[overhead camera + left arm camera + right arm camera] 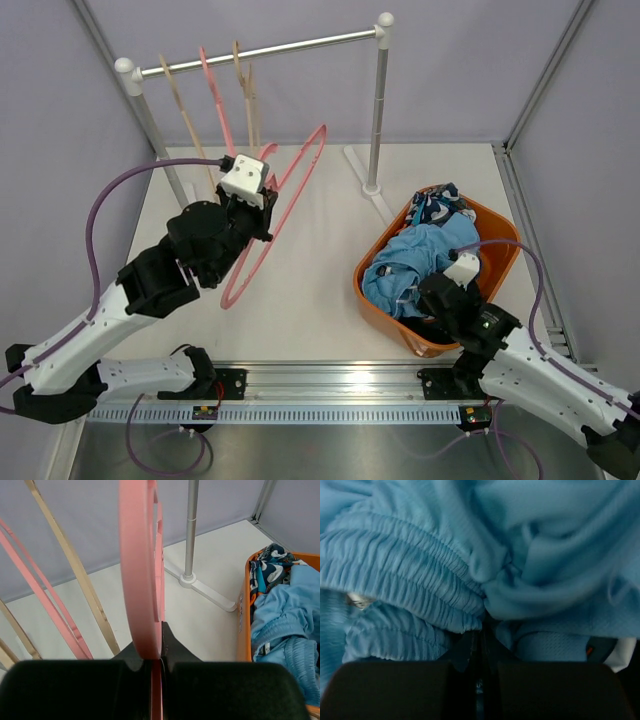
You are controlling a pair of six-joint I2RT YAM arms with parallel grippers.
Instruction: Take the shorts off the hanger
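The light blue shorts (425,255) lie bunched in the orange basket (500,218), directly under the right hand (480,630), which is closed on a fold. The bare pink hanger (140,580) is gripped by the left hand (161,652), well apart leftward.

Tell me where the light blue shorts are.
In the top view, the light blue shorts lie in the orange basket on the right side, just in front of the patterned shorts, with the right gripper shut on their fabric.

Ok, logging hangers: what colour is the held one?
Pink hanger, best in the left wrist view.
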